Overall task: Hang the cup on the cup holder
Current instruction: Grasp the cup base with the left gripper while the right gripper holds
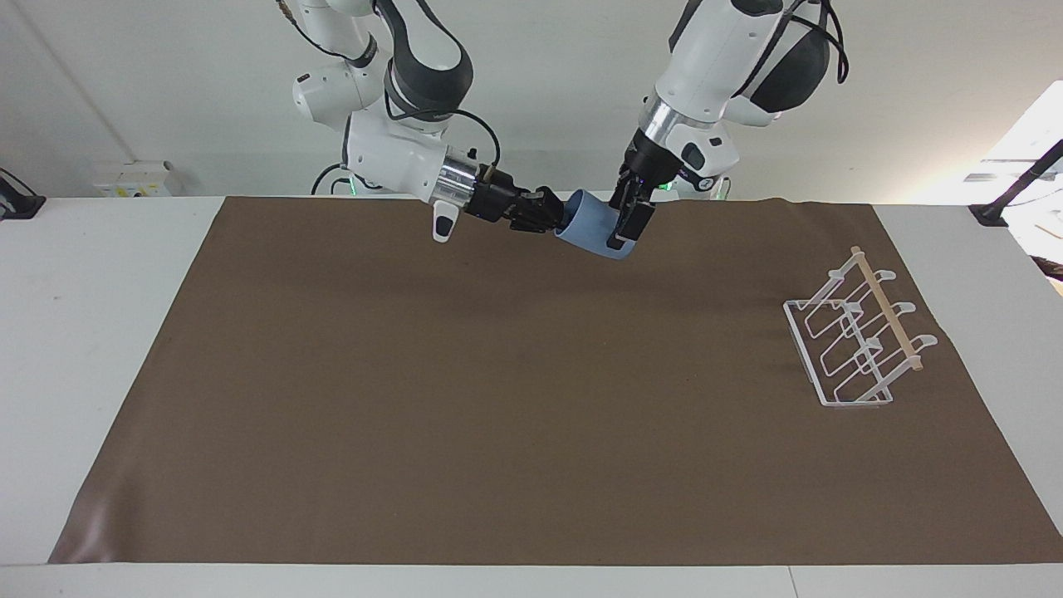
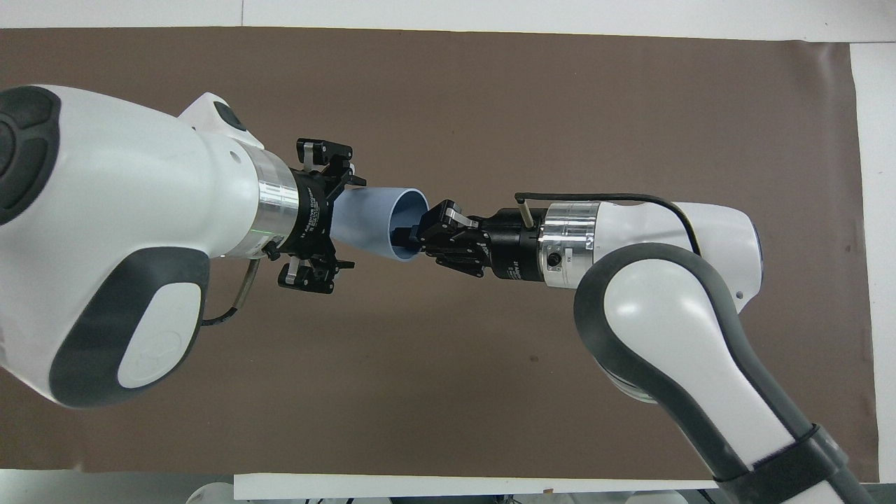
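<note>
A robotics laboratory. Two white robot arms were mounted at one edge of a white table covered by a plain brown mat; bare white walls, a wall socket and trailing cables completed the test-bench setting.

Light-blue cup — plain; white wire cup holder, pale wood rod — brown mat.

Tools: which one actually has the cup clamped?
The right tool, pinching the cup's rim, one finger inside. The left tool only straddles the base, fingers open.
</note>
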`<state>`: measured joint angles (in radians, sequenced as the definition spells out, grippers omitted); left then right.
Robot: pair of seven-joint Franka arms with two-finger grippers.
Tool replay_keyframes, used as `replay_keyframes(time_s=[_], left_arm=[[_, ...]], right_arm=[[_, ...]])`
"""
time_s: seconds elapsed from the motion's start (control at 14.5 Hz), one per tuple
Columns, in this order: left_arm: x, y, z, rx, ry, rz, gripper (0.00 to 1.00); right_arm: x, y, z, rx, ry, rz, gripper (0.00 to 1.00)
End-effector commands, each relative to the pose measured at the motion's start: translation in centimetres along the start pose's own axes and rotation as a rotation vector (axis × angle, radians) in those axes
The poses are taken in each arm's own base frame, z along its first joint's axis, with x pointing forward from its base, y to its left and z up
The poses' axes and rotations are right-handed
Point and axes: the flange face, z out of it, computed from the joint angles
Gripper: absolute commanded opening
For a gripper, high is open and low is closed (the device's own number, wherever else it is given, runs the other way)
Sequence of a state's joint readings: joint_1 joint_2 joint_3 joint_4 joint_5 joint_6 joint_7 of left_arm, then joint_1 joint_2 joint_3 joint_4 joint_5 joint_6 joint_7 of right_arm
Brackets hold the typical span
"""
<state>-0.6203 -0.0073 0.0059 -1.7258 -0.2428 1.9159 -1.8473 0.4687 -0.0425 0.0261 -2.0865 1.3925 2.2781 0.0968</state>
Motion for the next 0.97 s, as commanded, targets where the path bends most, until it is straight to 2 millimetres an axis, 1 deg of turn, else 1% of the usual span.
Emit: replay_keyframes(time_s=[0.0,0.07,0.14,0.21,0.41,0.48,0.55,0.62,0.69,0.83,0.9], left_arm=[[-0.7,-0.1,0.8,-0.005,-0.017,-0.003,0.84],[-0.5,-0.2,0.9,0.005,-0.036,-0.017,0.40],[-0.4,-0.3,1.2,0.008,-0.042,-0.011,0.09],[-0.6,-0.4,1.4,0.011,-0.045,-0.003,0.00],[-0.6,-0.3,1.2,0.010,-0.051,-0.005,0.00],[-0.5,-0.3,1.1,0.012,-0.051,-0.006,0.00],[-0.5,-0.3,1.1,0.014,-0.048,-0.008,0.00],[-0.2,-0.2,1.1,0.017,-0.047,-0.012,0.00],[-0.1,-0.2,0.9,0.020,-0.043,-0.015,0.00],[1.1,0.0,0.8,0.036,-0.022,-0.029,0.00],[2.3,0.3,0.4,0.043,0.012,-0.035,0.00]], right_arm=[[-0.1,0.1,-0.1,0.015,0.010,0.023,0.00],[-0.1,0.1,-0.1,0.015,0.010,0.023,0.00],[-0.1,0.1,-0.1,0.015,0.010,0.025,0.00],[-0.1,0.1,-0.1,0.015,0.010,0.025,0.00],[0.0,0.0,-0.2,0.018,0.025,0.030,0.00],[0.2,0.1,-0.3,0.019,0.040,0.053,0.07],[0.6,0.1,-0.6,0.022,0.069,0.080,0.33],[0.6,0.1,-0.5,0.021,0.083,0.079,0.86],[-0.2,-0.3,0.1,0.017,0.088,0.066,1.00],[0.3,-0.5,-0.6,0.028,0.174,0.063,1.00],[0.7,-0.4,-1.0,0.029,0.204,0.063,1.00]])
